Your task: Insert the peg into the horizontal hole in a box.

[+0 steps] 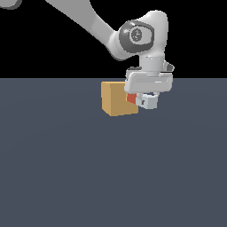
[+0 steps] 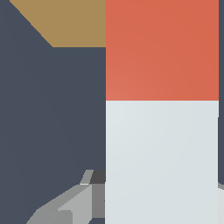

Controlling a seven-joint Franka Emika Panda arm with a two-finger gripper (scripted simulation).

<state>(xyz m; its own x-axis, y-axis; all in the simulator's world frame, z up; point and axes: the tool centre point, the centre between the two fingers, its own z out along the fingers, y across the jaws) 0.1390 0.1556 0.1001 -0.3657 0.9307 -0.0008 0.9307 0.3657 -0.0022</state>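
Arm: your arm enters from the top of the exterior view, on its left, bends at a rounded joint and drops a short vertical link down to the end effector (image 1: pixel 146 98), which points straight down just above the tabletop (image 1: pixel 111 177).

Box (image 1: pixel 116 98): tan cube standing on the tabletop, immediately to the exterior view's left of the end effector. Its tan corner (image 2: pixel 65 22) also shows in the wrist view beside the peg.

Clearance: you have broad dark tabletop in front of the box and to both sides of it; nothing else stands on it.

Peg (image 1: pixel 141 99): held horizontal, off the tabletop. Its red-orange half (image 2: pixel 162 50) points toward the box and meets the box's side face; the pale half (image 2: pixel 162 162) projects to the exterior view's right.

Hole: you cannot see it; the peg and end effector cover that face.

End effector state: closed around the pale half of the peg, one grey finger (image 2: pixel 74 205) visible alongside it.
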